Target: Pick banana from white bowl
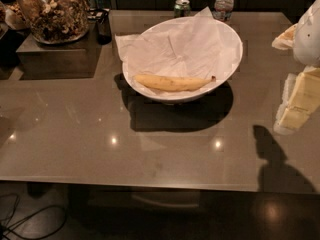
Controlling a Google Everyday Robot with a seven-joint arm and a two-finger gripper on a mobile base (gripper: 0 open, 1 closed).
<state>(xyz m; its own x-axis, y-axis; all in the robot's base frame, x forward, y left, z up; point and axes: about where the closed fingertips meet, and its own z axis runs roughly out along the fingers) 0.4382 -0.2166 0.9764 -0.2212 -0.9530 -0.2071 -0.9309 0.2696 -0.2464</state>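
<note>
banana (172,82) in white bowl (238,59); can (182,7), bottle (223,4) behind; gripper (299,101) far right, grip unclear.

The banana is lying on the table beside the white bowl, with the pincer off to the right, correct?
No: the camera view shows the banana lying inside the white bowl, on the paper. The pincer is indeed off to the right.

Table (75,134) is glossy and smooth, mirroring lamp spots; bowl (220,84) is smooth white, lined with crumpled matt paper (185,49). Banana (172,83) skin looks matt; jar (55,14) is clear glass. Gripper (296,101), at right edge, looks pale smooth plastic.
</note>
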